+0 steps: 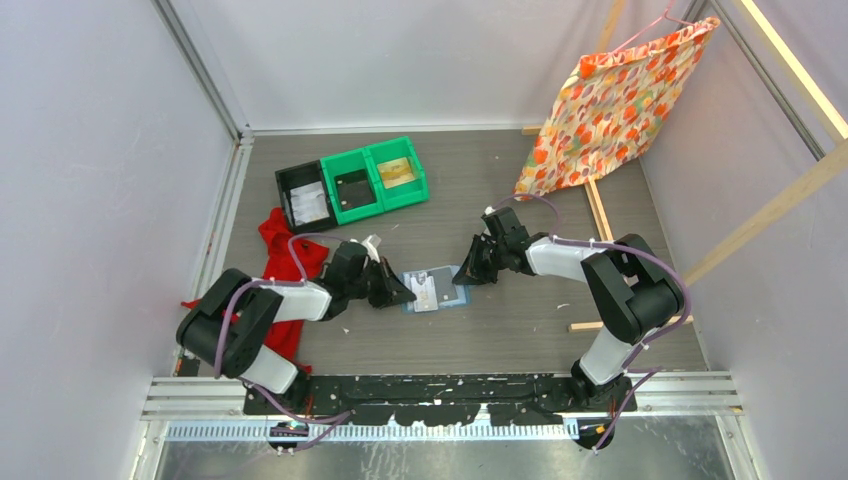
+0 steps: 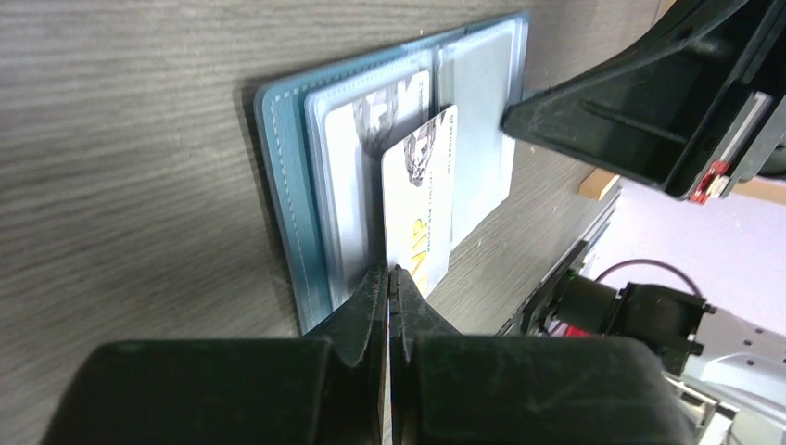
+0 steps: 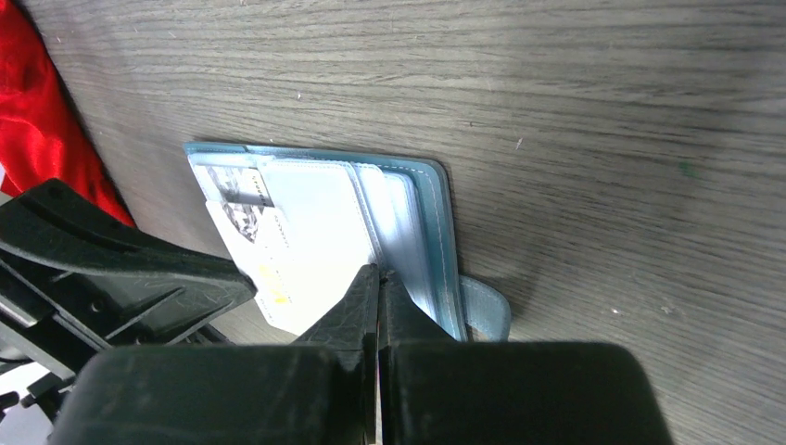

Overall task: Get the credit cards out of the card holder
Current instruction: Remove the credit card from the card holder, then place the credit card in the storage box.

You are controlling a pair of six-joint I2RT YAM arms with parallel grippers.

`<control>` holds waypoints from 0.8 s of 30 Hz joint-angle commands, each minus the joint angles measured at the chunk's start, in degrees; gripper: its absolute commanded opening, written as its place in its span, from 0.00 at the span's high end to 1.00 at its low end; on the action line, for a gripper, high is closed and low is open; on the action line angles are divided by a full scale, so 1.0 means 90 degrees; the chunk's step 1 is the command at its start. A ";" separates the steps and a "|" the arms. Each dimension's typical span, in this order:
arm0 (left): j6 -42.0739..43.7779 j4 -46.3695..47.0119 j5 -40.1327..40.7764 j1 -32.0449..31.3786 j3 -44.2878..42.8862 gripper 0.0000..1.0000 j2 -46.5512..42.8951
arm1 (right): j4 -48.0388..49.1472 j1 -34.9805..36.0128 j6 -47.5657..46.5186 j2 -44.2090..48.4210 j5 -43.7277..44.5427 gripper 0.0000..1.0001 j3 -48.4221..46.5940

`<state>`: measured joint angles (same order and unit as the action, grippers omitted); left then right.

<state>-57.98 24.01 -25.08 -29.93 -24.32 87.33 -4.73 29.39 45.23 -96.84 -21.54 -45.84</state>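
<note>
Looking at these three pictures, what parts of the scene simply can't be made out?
- Whether the left fingers pinch the pale card: left wrist view, the fingers cover its near edge.
- What the right fingers touch on the card holder: right wrist view, fingertips hide the spot.
- The card's fine text: blurred in both wrist views, too small from above.
- Contents of the green bins: top view, too small.

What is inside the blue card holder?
The open card holder shows clear sleeves, with one pale card sticking partway out, pinched by the left gripper. Whether more cards sit deeper inside cannot be seen.
</note>
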 commanded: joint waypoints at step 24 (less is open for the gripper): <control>0.0914 -0.2896 0.0280 0.0391 -0.0933 1.00 -0.2198 | -0.0695 0.0002 -0.0306 -0.0344 0.0596 0.99 0.0172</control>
<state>-50.89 -0.03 -22.90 -27.57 -29.85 69.97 -4.71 29.39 45.21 -96.88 -21.61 -45.87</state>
